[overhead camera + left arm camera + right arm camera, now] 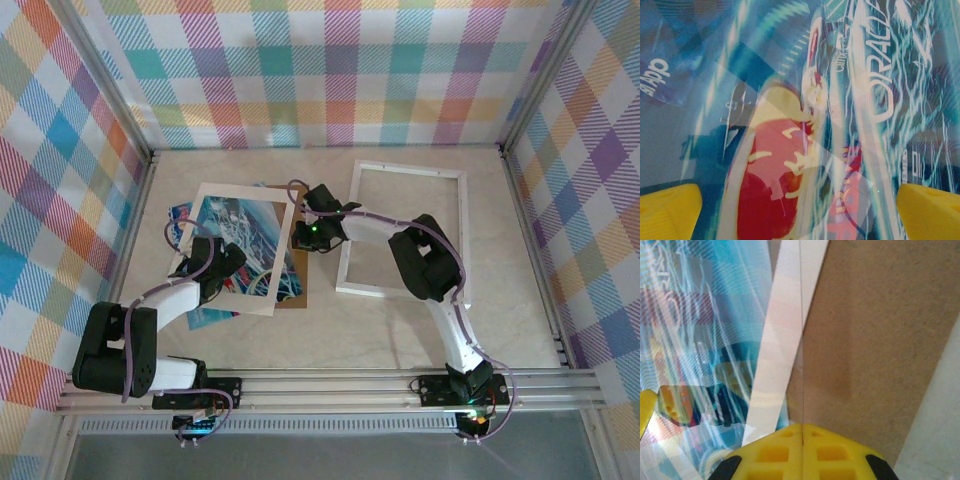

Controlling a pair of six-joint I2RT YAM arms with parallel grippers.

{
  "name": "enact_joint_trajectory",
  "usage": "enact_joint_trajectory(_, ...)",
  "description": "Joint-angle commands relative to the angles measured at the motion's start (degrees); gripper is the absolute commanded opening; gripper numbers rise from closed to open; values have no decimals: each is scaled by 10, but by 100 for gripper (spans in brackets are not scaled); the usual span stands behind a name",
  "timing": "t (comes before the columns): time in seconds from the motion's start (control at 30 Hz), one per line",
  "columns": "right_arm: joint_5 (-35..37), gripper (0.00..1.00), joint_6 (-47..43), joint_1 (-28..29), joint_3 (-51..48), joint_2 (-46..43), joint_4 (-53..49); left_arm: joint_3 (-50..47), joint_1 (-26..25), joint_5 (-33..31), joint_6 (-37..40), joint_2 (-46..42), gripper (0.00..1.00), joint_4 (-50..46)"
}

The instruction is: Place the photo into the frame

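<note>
Bright, even overhead light casts soft shadows, while both close wrist views are blurred, with pale reflections glazing the glossy blue-and-teal swirled print point(790, 100).

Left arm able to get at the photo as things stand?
Probably yes: the left end effector hangs open over the photo, seen inside the mat through a clear sheet. Both lie on top, though, so lifting the photo looks hindered.
</note>
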Motion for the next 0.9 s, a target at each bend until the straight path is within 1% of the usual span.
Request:
enact_joint_trajectory(0.0,-27,0,-8,10,-9,-42,5,-12,-2,26,-13,-4,100,-31)
enact_joint_trajectory(0.1,-28,0,-13,10,-24,-52,9,-15,-2,37,-15,8,100,-24)
enact_joint_trajectory(0.27,-42,0,-19,10,-41,-57,18,-17,-2,33,-13,19,100,-19)
enact_joint_trajectory(0.4,-80,0,-17,10,-45,-54,49,-14,-2,36,-9,31,100,-15)
enact_joint_trajectory(0.53,-97,0,-13,10,-41,-39,54,-17,-3,41,-14,39,100,-7)
enact_joint_trajectory(0.6,-100,9,-10,10,-45,-32,61,-21,-2,43,-17,41,100,-2)
enact_joint_trajectory(0.67,-89,13,-10,10,-50,-26,59,-22,-2,43,-18,42,100,-1)
enact_joint_trajectory(0.7,-84,20,-11,10,-52,-23,60,-23,-3,43,-18,42,100,-2)
enact_joint_trajectory(0.8,-77,32,-10,10,-54,-15,65,-22,-2,43,-17,40,100,-2)
enact_joint_trajectory(0.87,-73,38,-11,11,-54,-10,66,-24,-3,43,-16,39,100,-2)
